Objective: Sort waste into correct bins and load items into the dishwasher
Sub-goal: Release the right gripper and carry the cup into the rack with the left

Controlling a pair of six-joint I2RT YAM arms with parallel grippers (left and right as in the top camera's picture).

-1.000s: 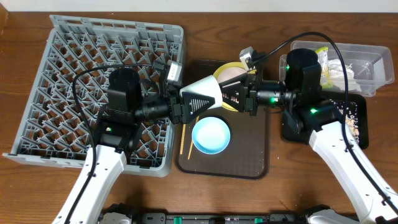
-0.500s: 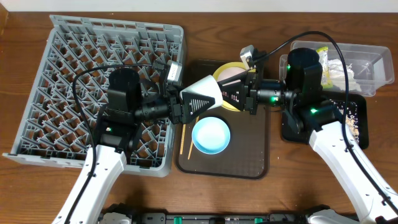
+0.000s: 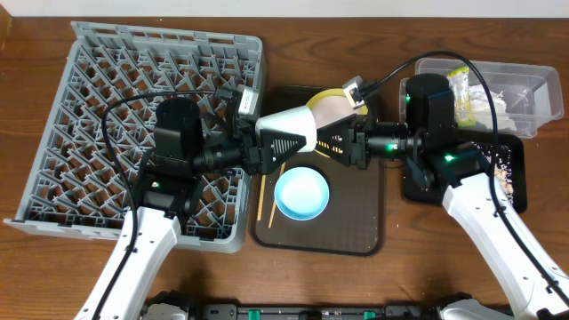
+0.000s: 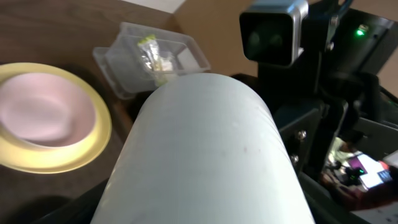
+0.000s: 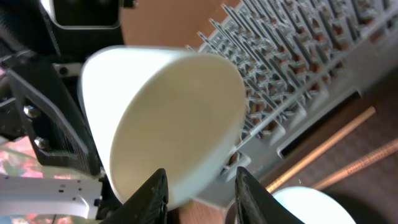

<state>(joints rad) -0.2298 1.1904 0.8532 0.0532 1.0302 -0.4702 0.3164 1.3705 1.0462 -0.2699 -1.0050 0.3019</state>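
Observation:
My left gripper (image 3: 283,148) is shut on the white bowl (image 3: 289,132), holding it on its side above the left edge of the brown serving tray (image 3: 360,227). The bowl fills the left wrist view (image 4: 199,155) and hides that gripper's fingers. My right gripper (image 3: 340,148) faces it from the right, open. In the right wrist view its fingertips (image 5: 199,180) straddle the bowl's lower edge (image 5: 168,124); I cannot tell whether they touch. The yellow plate (image 3: 325,92) lies behind, the light blue bowl (image 3: 301,194) in front, and the chopsticks (image 3: 264,200) at the tray's left.
The grey dish rack (image 3: 89,107) fills the left side. At the far right, the clear tub (image 3: 524,80) holds the snack wrapper (image 3: 461,89) and white paper (image 3: 489,102). The black tray (image 3: 511,178) with scattered scraps sits under the right arm.
The white bowl has stayed in place, while the right gripper has dropped slightly. Both arms otherwise hold their places.

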